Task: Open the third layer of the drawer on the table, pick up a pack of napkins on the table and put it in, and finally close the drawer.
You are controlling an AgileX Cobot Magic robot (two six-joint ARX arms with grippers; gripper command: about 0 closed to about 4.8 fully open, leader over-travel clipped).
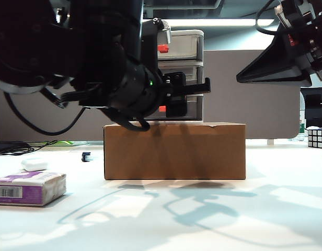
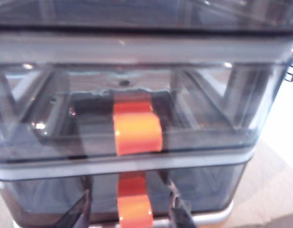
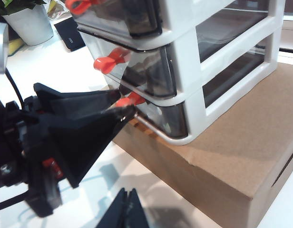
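Left wrist view: left end effector [image 2: 130, 206] straddles the third layer's handle [image 2: 134, 202], fingers part-closed, not yet gripping. Clamp squarely, then pull straight out. The drawer [image 1: 182, 73] is glossy translucent grey, sitting on a matte cardboard box [image 1: 174, 151]. Right end effector [image 3: 127, 209] hovers clenched, empty. Soft pack of napkins [image 1: 27, 188] near the surface's [image 1: 203, 219] front-left corner.
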